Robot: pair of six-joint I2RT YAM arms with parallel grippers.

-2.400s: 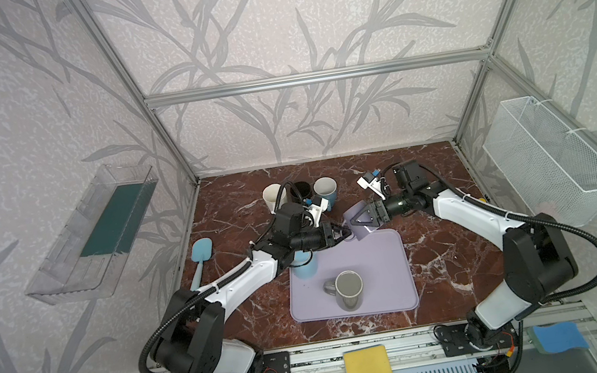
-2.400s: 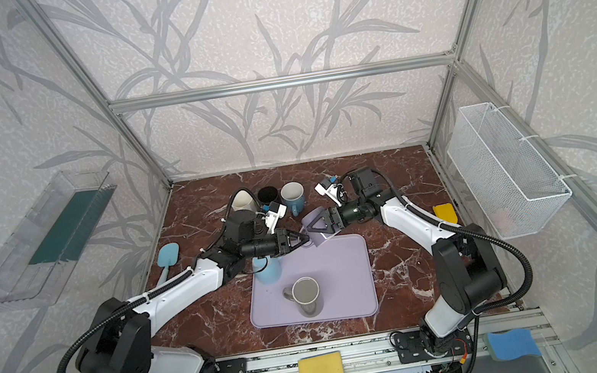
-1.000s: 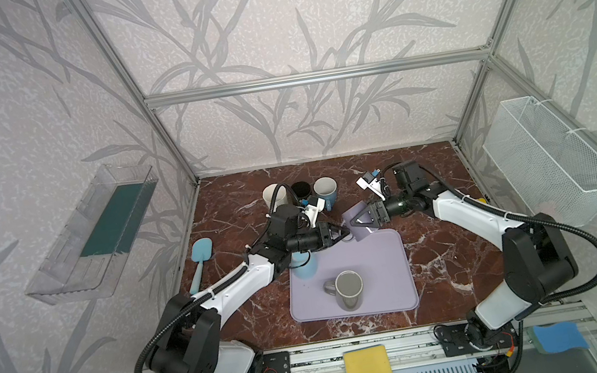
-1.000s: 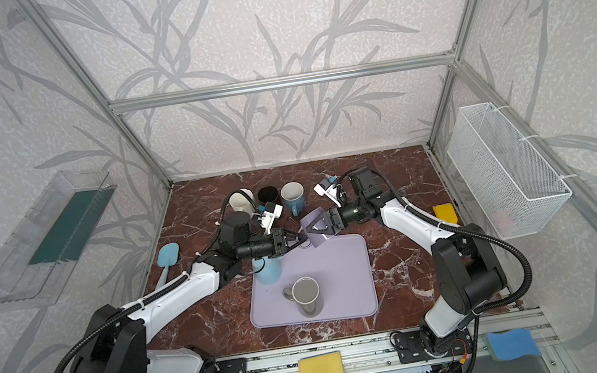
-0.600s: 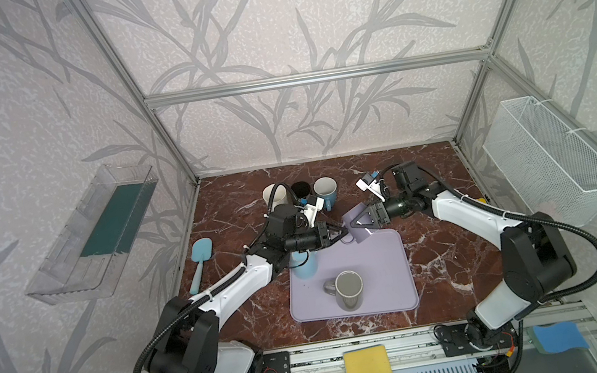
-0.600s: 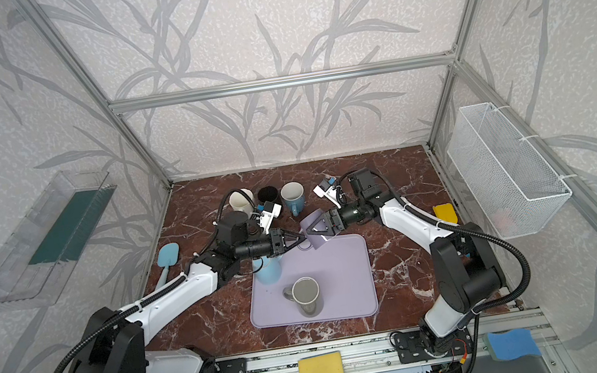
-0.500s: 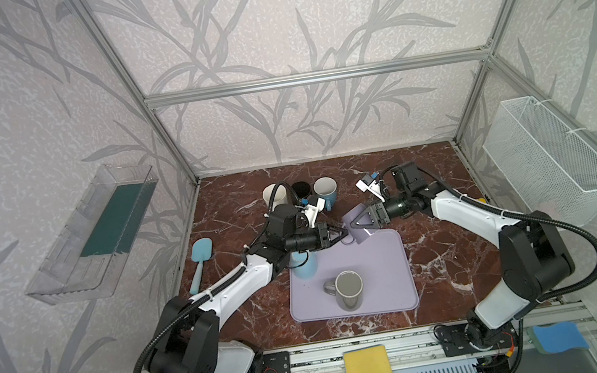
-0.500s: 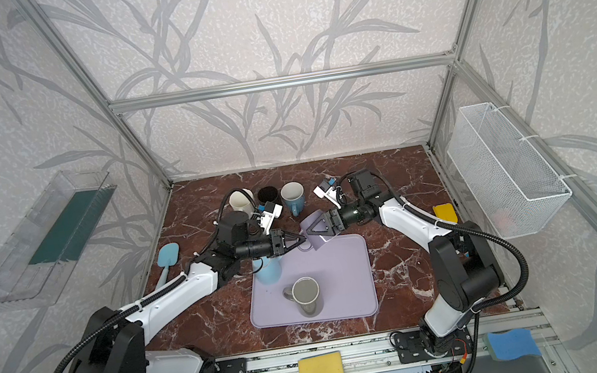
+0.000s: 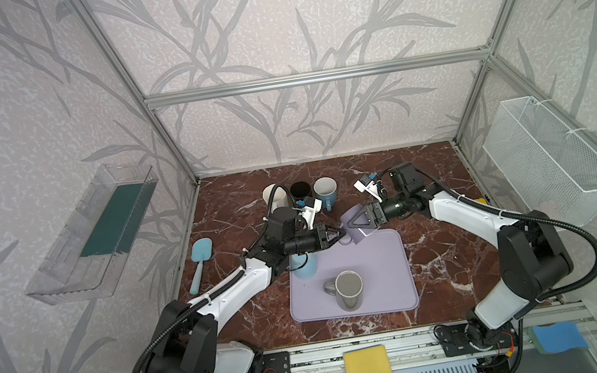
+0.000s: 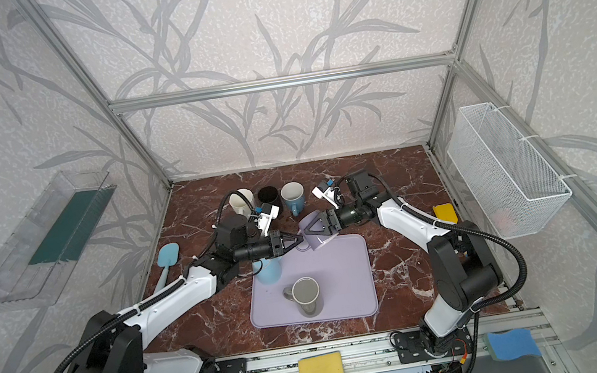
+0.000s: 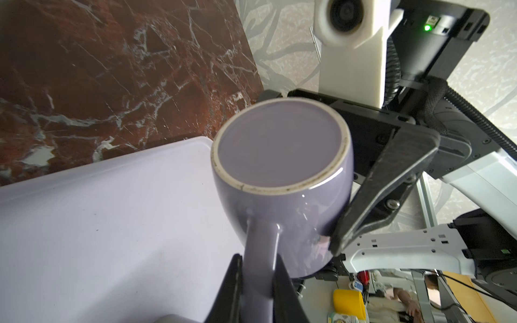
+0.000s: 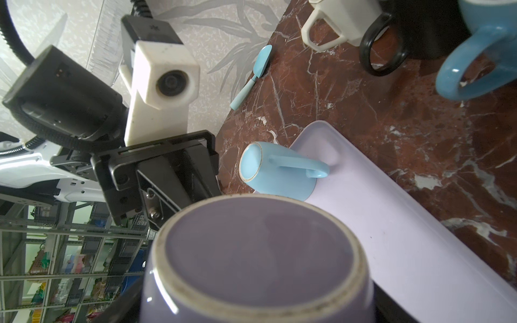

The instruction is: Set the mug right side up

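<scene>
**Top views.** My right claw [image 9: 352, 224] spans the body of the purple mug [image 9: 363, 230]. The mug hangs tilted, clear of the surface, over the middle of the far edge of the lavender tray [image 9: 388, 262]. My left claw [image 9: 339, 234] meets the mug from the opposite side, its tips at the handle [image 9: 345, 239]. Both top views agree on this [image 10: 319, 241]. A grey mug [image 9: 349, 288] stands mouth-up near the tray's front edge. A light blue mug [image 9: 305, 268] sits bottom-up at the tray's left edge.

**Left wrist view.** My left fingers [image 11: 286, 290] are closed nearly together, one on each side of the handle [image 11: 260, 251], and both touch it. The mug's unglazed foot ring and base [image 11: 279, 151] face the camera. One right finger [image 11: 386, 190] presses flat against the mug's wall.

**Right wrist view.** The base [image 12: 257, 251] fills the lower frame, so my right claw is spread wide around the body. The pads themselves are hidden.

**Progress, as judged.** The mug is lifted and held by both claws. Its base is not yet downward, so the turn is not finished. What is left is for one claw to let go, then to rotate the mouth upward, set the mug down on the tray, and release it.
</scene>
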